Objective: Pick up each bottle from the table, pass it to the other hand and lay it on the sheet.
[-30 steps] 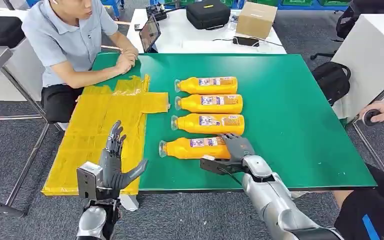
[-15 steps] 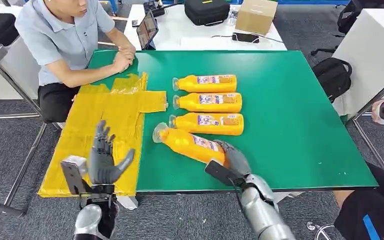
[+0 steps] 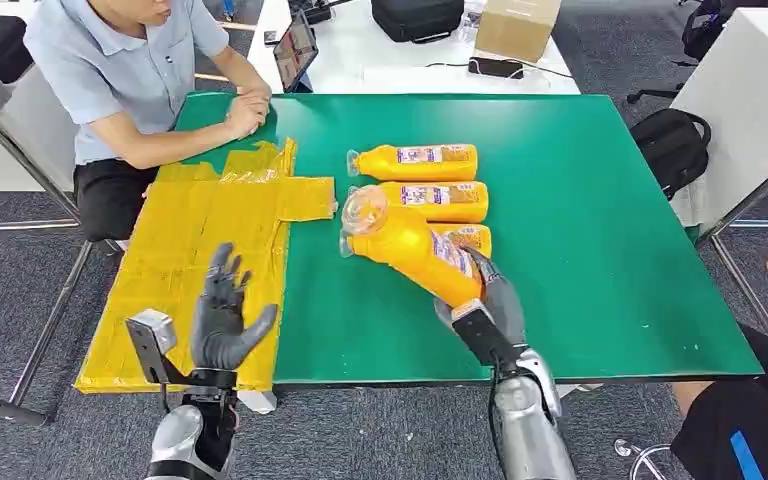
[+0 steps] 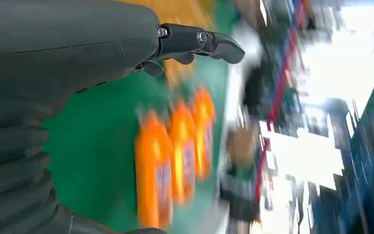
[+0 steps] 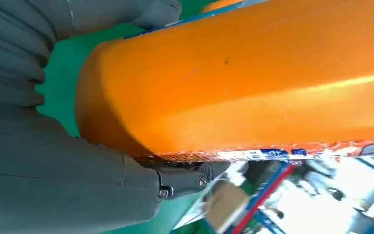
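While the right robot hand [image 3: 487, 303] grasps the orange plastic bottle [image 3: 412, 249] by its base, tilted cap-first toward the yellow sheet [image 3: 210, 240], the left robot hand [image 3: 222, 322] waits spread and empty, seemingly for the handover.

Both arms [image 3: 530, 430] are silver tubes. Each hand, left hand [image 3: 222, 325] and right hand [image 3: 490, 305], is dark grey with a ribbed cover [image 4: 14, 161]. Small screws [image 4: 163, 32] sit on the fingers.

An orange bottle [image 3: 412, 250] with a printed label is sitting in the right hand [image 3: 490, 305], gripped at its base and tilting up and away, clear cap end raised. Three more orange bottles [image 3: 420, 161] are lying on their sides beyond that hand. The yellow sheet [image 3: 195, 250] is lying flat beyond the left hand [image 3: 222, 325].
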Robot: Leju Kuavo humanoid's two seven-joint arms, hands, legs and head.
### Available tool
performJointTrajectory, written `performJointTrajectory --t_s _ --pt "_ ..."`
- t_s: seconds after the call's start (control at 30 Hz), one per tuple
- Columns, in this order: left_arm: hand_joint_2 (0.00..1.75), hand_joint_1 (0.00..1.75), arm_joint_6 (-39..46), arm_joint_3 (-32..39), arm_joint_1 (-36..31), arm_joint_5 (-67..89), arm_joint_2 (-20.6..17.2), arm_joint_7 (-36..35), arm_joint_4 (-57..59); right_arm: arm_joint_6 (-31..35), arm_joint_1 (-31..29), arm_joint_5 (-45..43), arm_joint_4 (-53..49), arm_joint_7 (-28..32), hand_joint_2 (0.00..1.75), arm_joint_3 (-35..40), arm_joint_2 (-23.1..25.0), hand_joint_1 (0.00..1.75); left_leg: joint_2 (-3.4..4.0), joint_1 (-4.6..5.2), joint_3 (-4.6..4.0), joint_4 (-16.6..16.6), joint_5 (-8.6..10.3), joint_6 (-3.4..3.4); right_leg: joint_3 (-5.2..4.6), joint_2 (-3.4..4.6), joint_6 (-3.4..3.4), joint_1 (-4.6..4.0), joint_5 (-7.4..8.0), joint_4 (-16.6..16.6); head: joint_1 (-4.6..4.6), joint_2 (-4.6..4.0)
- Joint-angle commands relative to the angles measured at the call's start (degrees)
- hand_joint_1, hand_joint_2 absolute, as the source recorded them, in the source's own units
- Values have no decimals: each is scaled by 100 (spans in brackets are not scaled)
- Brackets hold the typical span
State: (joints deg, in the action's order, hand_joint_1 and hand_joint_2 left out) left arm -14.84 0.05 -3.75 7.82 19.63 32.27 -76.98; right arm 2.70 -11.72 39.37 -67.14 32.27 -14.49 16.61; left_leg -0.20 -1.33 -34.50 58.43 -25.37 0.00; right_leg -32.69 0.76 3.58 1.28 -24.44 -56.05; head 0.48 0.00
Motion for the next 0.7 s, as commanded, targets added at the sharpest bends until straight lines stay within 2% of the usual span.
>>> performJointTrajectory --t_s 0.03,0.17,0.3,0.47,0.7 --pt "175 0 221 -959 85 711 37 274 122 -295 37 -547 -605 219 175 696 245 175 6 7 9 -1 -6 9 4 -3 -17 3 -7 -5 -2 0" --pt "175 0 142 -1068 196 830 -12 514 -282 -430 -158 -343 -22 -56 175 1319 154 175 16 3 10 -3 -7 9 1 6 -20 -2 -3 -1 -2 0" --pt "175 0 124 -1063 204 844 -19 500 -345 -295 -194 -332 172 -8 175 1402 139 175 14 2 3 -5 -5 7 -4 7 -14 -2 -1 -1 -2 0" --pt "175 0 -242 -1305 102 612 -38 441 -173 -196 -101 262 745 296 175 2483 13 175 17 1 12 -9 -6 9 6 6 -15 -3 -1 5 -2 0" --pt "175 0 -252 -1338 142 438 -72 486 -283 -43 -246 369 1468 172 175 2943 93 175 7 -2 4 -8 -3 6 0 -3 -13 -5 -1 4 -2 0"
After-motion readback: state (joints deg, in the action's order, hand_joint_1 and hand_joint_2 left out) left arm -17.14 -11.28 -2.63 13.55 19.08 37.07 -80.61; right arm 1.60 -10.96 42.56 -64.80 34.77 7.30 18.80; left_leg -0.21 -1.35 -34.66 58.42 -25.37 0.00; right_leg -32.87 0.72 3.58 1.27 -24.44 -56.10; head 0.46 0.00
